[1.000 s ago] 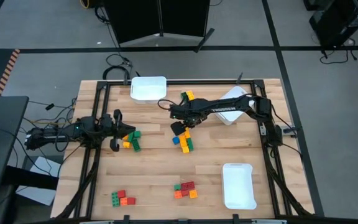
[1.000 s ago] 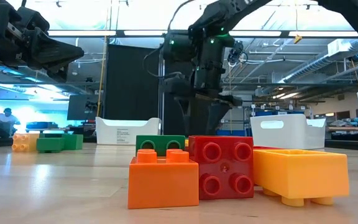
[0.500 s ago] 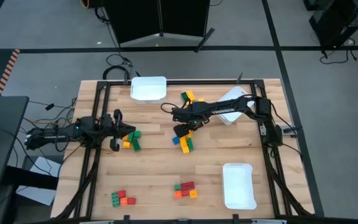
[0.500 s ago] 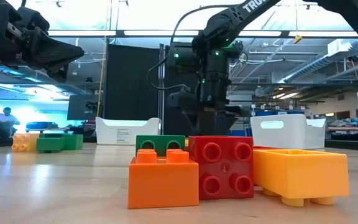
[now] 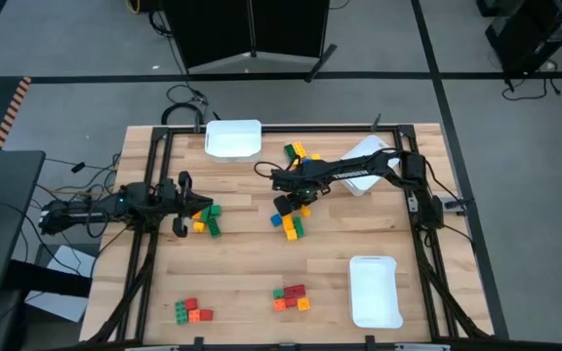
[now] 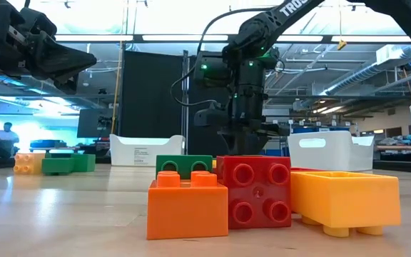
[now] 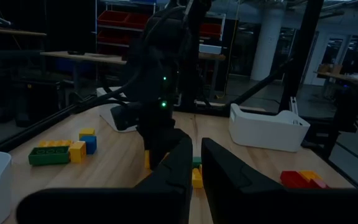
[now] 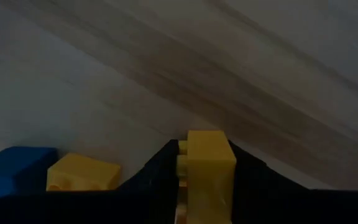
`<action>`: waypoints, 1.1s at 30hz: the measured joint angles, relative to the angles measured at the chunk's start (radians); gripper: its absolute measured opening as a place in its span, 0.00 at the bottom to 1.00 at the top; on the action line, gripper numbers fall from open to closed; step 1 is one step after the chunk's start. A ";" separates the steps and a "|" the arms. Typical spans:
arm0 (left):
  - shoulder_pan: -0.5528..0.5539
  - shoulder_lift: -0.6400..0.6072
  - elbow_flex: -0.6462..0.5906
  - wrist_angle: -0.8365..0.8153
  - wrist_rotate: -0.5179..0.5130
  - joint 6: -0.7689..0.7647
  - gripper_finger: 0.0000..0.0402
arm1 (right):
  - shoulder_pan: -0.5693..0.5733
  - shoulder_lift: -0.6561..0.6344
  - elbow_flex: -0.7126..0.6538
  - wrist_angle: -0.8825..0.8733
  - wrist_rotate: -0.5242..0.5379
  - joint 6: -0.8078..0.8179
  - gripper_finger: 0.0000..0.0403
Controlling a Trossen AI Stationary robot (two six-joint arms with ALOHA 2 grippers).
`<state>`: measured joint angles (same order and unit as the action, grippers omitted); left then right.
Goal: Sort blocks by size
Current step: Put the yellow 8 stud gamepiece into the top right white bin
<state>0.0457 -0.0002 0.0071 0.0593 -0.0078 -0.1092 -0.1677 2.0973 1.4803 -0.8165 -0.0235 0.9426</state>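
Observation:
My right gripper (image 5: 283, 206) points down over the middle cluster of blocks (image 5: 290, 224) and is shut on a yellow block (image 8: 209, 171). A blue block (image 8: 11, 171) and another yellow one (image 8: 82, 174) lie on the table right beside it. In the low view the right gripper (image 6: 245, 143) sinks behind the near blocks, so its fingertips are hidden there. My left gripper (image 5: 197, 203) waits level at the table's left, shut, beside a small group of green and yellow blocks (image 5: 206, 220). My right gripper pinches the yellow block by two opposite sides (image 8: 188, 168) between its two fingers, coming from above and pointing down. The block's studs face sideways. Whether the block rests on the table or is lifted clear, I cannot tell.
White bins stand at the far edge (image 5: 233, 138), under the right arm (image 5: 364, 166) and at the near right (image 5: 376, 291). More blocks lie at the far middle (image 5: 296, 152), the near left (image 5: 192, 311) and the near middle (image 5: 291, 298).
My right gripper has sunk toward the middle cluster of blocks and closed its fingers on the yellow block.

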 joint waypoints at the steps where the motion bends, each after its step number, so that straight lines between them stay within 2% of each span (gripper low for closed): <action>1: 0.000 0.000 0.000 0.000 0.000 0.000 0.11 | 0.000 -0.002 0.000 0.000 0.000 -0.001 0.25; 7: 0.000 0.000 0.000 0.000 0.000 0.000 0.11 | -0.001 -0.056 0.000 0.005 -0.002 -0.003 0.26; 10: 0.000 0.000 0.000 0.000 0.000 0.000 0.11 | -0.005 -0.107 0.000 0.004 0.029 -0.003 0.27; 20: 0.000 0.000 0.000 0.000 0.000 0.000 0.11 | -0.032 -0.374 0.000 -0.014 0.159 -0.057 0.26; 27: 0.000 0.000 0.000 0.000 0.000 0.000 0.11 | -0.148 -0.541 0.002 -0.234 0.256 -0.135 0.26; 33: 0.000 0.000 0.000 0.000 0.000 0.000 0.11 | -0.321 -0.615 -0.033 -0.367 0.259 -0.280 0.26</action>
<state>0.0458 -0.0002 0.0071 0.0589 -0.0078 -0.1091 -0.4891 1.4826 1.4477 -1.1839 0.2360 0.6621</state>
